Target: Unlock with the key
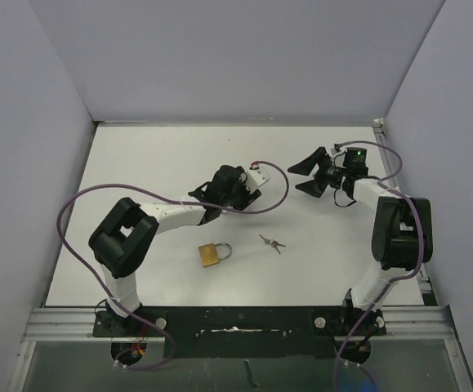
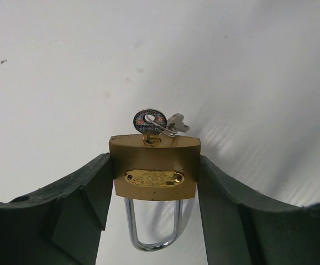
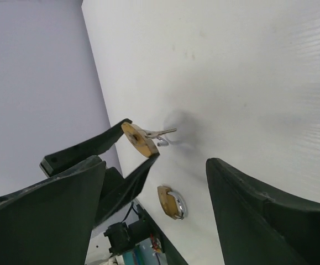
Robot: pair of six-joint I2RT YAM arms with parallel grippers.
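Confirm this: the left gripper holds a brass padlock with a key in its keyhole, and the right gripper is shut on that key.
Wrong on the right gripper: it is open and apart from the key, as the right wrist view shows. The left gripper does hold the brass padlock with the key in its keyhole.

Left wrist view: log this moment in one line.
left gripper: shut on brass padlock | silver key: in padlock keyhole | right gripper: open, empty, clear of key
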